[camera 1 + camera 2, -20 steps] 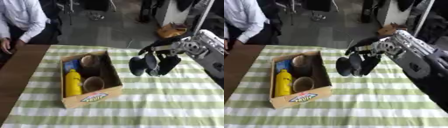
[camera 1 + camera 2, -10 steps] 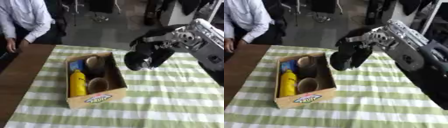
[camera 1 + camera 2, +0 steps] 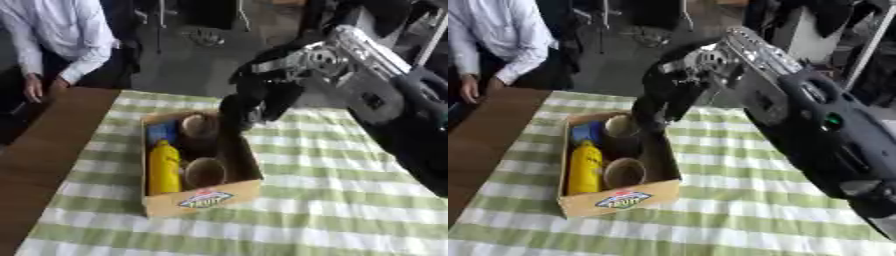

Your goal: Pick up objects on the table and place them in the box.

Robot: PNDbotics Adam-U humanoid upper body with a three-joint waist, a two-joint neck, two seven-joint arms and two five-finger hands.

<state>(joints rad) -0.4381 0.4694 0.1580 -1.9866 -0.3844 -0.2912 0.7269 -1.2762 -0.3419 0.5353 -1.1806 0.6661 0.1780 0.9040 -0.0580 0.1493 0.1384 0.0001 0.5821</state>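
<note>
An open cardboard box (image 3: 203, 199) stands on the striped cloth, left of centre. Inside it lie a yellow bottle (image 3: 164, 168), a blue item (image 3: 161, 132) and two brown round containers (image 3: 200, 125) (image 3: 206, 172). My right hand (image 3: 268, 89) reaches in from the upper right and hangs over the box's far right corner, fingers curled round a dark rounded object (image 3: 234, 115). The object's lower end is level with the box's right wall; I cannot tell whether it touches. My left hand shows in neither view.
A green-and-white striped cloth (image 3: 332, 210) covers the table to the right of and in front of the box. A bare brown strip of tabletop (image 3: 48, 155) runs along the left. My right forearm (image 3: 798, 115) crosses the upper right.
My right hand has carried the dark object leftward, from above the cloth to the right of the box to over the box's far right corner. The camera has also shifted.
</note>
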